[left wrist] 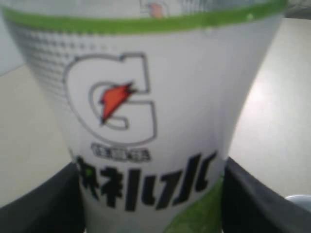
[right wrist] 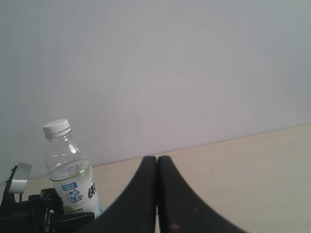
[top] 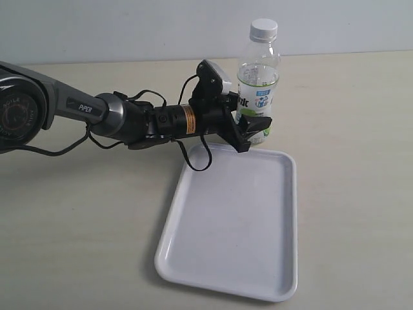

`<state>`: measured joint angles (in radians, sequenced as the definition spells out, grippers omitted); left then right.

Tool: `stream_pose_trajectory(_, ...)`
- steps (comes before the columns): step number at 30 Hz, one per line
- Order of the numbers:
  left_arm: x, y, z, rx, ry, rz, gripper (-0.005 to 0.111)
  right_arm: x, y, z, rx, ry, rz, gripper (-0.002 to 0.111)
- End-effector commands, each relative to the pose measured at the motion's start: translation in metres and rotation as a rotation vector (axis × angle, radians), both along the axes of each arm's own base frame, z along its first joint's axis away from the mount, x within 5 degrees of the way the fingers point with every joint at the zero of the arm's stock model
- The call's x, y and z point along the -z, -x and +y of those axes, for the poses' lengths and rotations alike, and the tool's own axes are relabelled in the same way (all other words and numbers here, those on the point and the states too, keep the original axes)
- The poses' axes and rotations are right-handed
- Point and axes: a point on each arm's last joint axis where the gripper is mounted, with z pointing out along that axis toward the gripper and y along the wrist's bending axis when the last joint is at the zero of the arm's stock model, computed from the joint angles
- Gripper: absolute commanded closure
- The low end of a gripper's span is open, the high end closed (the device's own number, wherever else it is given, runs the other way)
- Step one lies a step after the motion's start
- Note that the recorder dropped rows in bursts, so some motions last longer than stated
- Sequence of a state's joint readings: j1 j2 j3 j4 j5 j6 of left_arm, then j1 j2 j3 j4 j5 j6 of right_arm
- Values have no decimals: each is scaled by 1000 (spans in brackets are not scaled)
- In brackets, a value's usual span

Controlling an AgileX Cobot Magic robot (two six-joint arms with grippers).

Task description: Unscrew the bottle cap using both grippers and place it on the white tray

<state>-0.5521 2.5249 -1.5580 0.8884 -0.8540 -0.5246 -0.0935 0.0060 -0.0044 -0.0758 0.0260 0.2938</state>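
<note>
The clear bottle (top: 258,90) stands upright on the table just beyond the far edge of the white tray (top: 232,219), with the white bottle cap (top: 263,28) on its neck. My left gripper (top: 255,132) reaches in from the left and is shut on the bottle's lower label. In the left wrist view the label (left wrist: 155,121) fills the frame, with a black finger (left wrist: 43,204) pressed against each side. My right gripper (right wrist: 157,160) is shut with nothing in it and is out of the exterior view. Its wrist view shows the bottle (right wrist: 73,184) and cap (right wrist: 57,128) some way off.
The tray lies empty on the beige tabletop (top: 348,161), in front of the bottle. The left arm (top: 129,119) and its looping cable (top: 197,158) stretch across the table's left half, over the tray's far left corner. A pale wall (top: 129,26) backs the table.
</note>
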Motion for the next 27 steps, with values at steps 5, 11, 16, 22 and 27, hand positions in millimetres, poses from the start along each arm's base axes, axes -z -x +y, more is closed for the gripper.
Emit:
stream_pose_trajectory(5, -3, 1, -3, 11, 17, -14, 106, 0, 0, 0, 0, 13, -18, 108)
stream_pose_trajectory(11, -3, 1, -3, 11, 17, -14, 106, -24, 5, 2, -23, 22, -287, 108)
stream_pose_trajectory(16, -3, 1, -3, 11, 17, -14, 106, -42, 12, -1, -25, -121, -464, 108)
stream_pose_trajectory(22, -3, 1, -3, 11, 17, -14, 106, -122, 2, -7, 64, -22, -506, 108)
stream_pose_trajectory(27, -3, 1, -3, 11, 17, -14, 106, -194, -54, -5, 22, 136, -171, 108)
